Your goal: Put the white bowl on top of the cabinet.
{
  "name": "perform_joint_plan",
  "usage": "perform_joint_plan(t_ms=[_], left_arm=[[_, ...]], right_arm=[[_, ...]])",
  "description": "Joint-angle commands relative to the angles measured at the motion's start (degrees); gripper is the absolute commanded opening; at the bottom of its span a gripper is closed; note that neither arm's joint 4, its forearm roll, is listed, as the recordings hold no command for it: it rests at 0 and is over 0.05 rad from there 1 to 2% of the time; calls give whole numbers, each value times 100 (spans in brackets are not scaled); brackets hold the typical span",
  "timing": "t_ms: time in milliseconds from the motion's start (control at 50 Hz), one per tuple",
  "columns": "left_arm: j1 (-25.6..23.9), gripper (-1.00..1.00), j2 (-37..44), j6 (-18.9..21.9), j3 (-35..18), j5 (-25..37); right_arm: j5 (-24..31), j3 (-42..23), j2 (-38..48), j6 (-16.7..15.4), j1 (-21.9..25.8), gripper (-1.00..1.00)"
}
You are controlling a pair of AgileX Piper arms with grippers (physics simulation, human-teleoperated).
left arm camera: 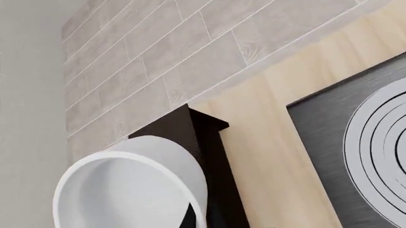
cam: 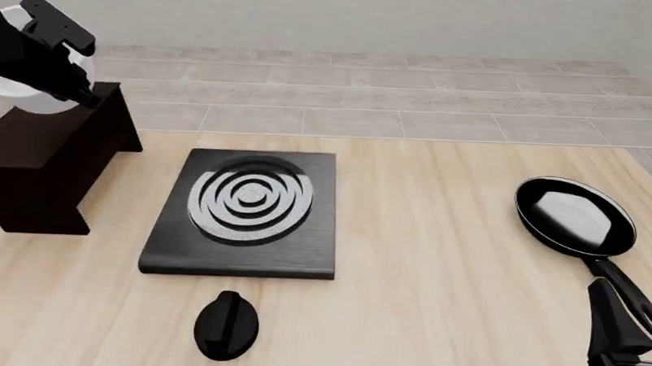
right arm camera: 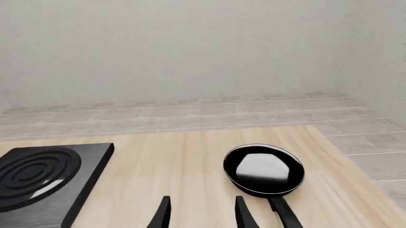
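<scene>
The white bowl [cam: 18, 88] hangs tilted just above the back end of the dark cabinet [cam: 47, 153] at the table's far left. My left gripper [cam: 76, 83] is shut on its rim, with the arm covering only a little of the bowl. In the left wrist view the white bowl [left arm camera: 130, 187] fills the near corner in front of the cabinet [left arm camera: 209, 152], and my fingers show at the bottom edge. My right gripper [right arm camera: 203, 216] [cam: 616, 333] stands open and empty at the near right, just short of the frying pan's handle.
A black stove plate [cam: 172, 247] with silver rings lies mid-table, right of the cabinet. A black knob-shaped object [cam: 226, 324] sits in front of it. The black frying pan [cam: 575, 214] lies at the right, handle toward my right gripper.
</scene>
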Motion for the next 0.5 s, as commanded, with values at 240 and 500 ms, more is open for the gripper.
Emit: perform_joint_plan(t_ms=[240,500], left_arm=[[368,-100,359,-140,389,-684],[365,-100,555,-410,566,-906]], right_arm=[[14,0,0,10,-18,100],[33,0,0,-14,-21,100]])
